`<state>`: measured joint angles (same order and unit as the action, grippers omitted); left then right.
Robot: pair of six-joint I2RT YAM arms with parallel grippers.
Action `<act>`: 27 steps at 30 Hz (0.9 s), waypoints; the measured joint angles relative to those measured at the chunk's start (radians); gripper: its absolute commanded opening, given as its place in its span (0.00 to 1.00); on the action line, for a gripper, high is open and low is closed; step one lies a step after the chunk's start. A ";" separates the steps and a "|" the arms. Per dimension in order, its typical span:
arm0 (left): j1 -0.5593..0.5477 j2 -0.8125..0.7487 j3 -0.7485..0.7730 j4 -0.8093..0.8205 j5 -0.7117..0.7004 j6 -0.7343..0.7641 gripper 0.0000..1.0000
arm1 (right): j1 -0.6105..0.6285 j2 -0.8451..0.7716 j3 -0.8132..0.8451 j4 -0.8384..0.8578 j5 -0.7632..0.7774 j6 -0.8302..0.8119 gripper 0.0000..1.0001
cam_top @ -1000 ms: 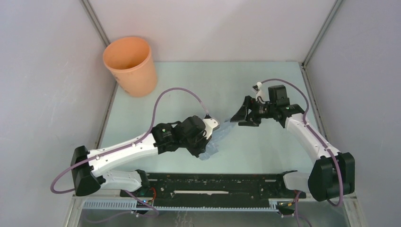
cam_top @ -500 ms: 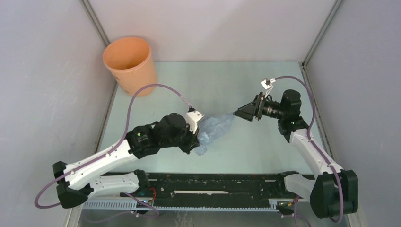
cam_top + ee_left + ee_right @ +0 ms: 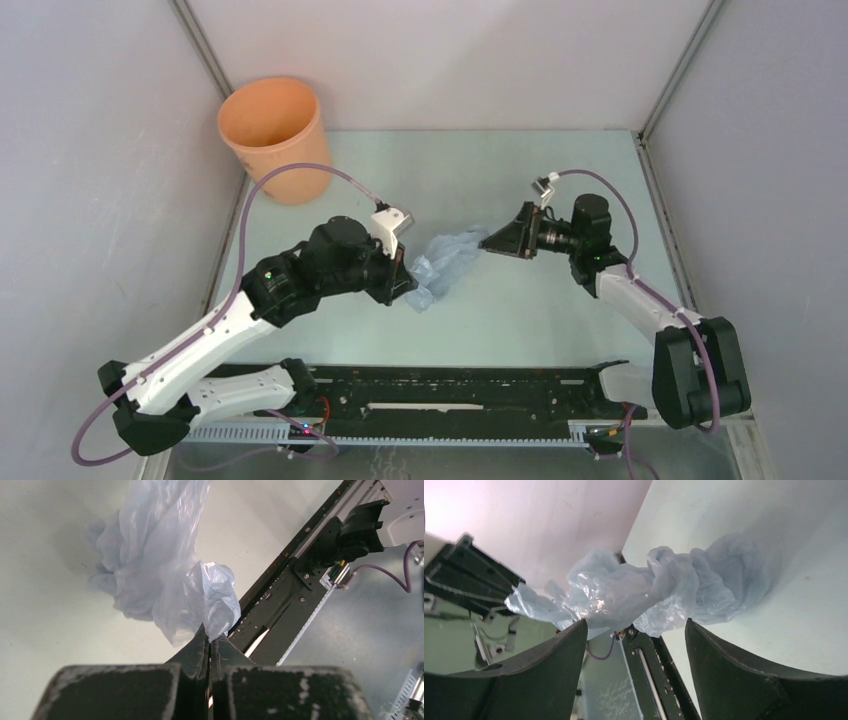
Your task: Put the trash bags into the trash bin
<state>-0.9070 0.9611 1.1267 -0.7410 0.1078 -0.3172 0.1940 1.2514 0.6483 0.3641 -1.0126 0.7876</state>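
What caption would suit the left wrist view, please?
Left tool shut on a fold of the crumpled trash bag.

The trash bag (image 3: 150, 570) runs off the top edge of the left wrist view, its upper folds lost. Seen from overhead, the left gripper (image 3: 410, 288) shows its fingertips and the bag's near end beyond its wrist housing. The right gripper (image 3: 636, 622) has its fingers (image 3: 549, 675) cropped at the bottom edge of its own view.

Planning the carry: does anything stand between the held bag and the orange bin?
Nothing visible does. The left gripper is shut on the trash bag; the table toward the trash bin is bare, with only the left arm's own purple cable arcing over it. The right gripper hangs open beside the bag.
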 measured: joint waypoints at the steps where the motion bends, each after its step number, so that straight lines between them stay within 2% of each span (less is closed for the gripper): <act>1: 0.000 0.000 0.002 0.003 0.005 -0.003 0.00 | 0.024 0.004 0.000 0.010 0.000 0.006 0.82; 4: 0.011 0.000 0.002 0.004 0.021 -0.015 0.00 | 0.074 -0.024 -0.017 0.057 0.018 -0.042 0.82; 7: 0.021 -0.002 0.002 0.005 0.035 -0.023 0.00 | 0.067 -0.021 -0.032 0.153 0.011 -0.044 0.81; 10: 0.023 -0.002 0.017 -0.007 0.049 -0.024 0.00 | 0.053 0.066 -0.032 0.317 0.001 0.014 0.80; 15: 0.031 -0.002 0.076 -0.014 0.077 -0.024 0.00 | 0.079 0.207 -0.033 0.497 -0.019 0.099 0.79; 22: 0.033 -0.006 0.161 -0.029 0.081 -0.032 0.00 | 0.093 0.324 -0.031 0.776 -0.031 0.250 0.81; 25: 0.033 -0.011 0.166 -0.032 0.083 -0.041 0.00 | 0.114 0.375 0.004 0.816 -0.014 0.294 0.80; 27: 0.033 -0.012 0.166 -0.035 0.082 -0.043 0.00 | 0.128 0.381 0.023 0.784 0.013 0.288 0.80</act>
<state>-0.8738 0.9489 1.2930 -0.7765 0.1902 -0.3603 0.3218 1.6329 0.6712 1.1477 -0.9997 1.0752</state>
